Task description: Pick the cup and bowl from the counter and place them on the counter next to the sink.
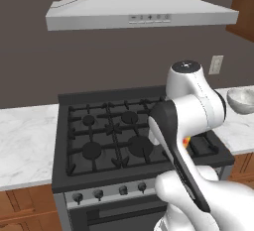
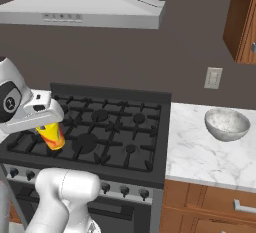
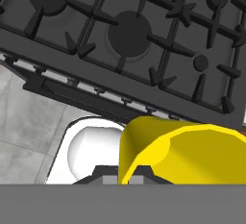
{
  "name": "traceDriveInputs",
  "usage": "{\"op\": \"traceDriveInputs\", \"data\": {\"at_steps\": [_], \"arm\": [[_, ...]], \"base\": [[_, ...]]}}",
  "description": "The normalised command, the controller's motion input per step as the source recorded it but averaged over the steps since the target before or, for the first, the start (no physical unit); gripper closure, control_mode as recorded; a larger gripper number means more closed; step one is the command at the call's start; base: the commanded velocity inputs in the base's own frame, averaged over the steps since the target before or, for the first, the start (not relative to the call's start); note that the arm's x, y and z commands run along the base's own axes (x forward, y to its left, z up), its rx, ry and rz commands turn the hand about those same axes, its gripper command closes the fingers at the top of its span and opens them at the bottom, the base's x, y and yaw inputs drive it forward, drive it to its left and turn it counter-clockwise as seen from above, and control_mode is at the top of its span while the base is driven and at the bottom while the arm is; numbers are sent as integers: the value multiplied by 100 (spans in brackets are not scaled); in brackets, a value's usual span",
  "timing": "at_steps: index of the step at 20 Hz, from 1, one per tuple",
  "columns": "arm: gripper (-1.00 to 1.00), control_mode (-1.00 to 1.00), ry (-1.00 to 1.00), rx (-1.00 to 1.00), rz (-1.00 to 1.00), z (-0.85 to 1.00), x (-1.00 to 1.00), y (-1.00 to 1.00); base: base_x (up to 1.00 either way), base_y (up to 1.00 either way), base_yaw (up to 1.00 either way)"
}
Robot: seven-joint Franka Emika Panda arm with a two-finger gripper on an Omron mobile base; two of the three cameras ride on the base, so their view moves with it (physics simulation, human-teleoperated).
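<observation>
— Yellow cup (image 2: 51, 136) hangs at the left of the right base view, over the stovetop (image 2: 95, 127); the gripper (image 2: 45, 127) is clamped on it.
— And the bowl (image 2: 227, 124)?
— Far right, on the counter (image 2: 200, 157), well apart from the gripper.
— The sink?
— Can't tell which way it lies.

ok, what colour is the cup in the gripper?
Yellow with a red-orange patch on the cup; the right base view shows it best.
</observation>
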Motion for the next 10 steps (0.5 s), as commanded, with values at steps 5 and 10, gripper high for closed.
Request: {"op": "traceDriveInputs", "data": {"at_steps": [5,10], "arm": [[100,-100,0,0,0,0,0,0],[100,100,0,0,0,0,0,0]], "base": [[0,0,0],[-11,3,0]]}}
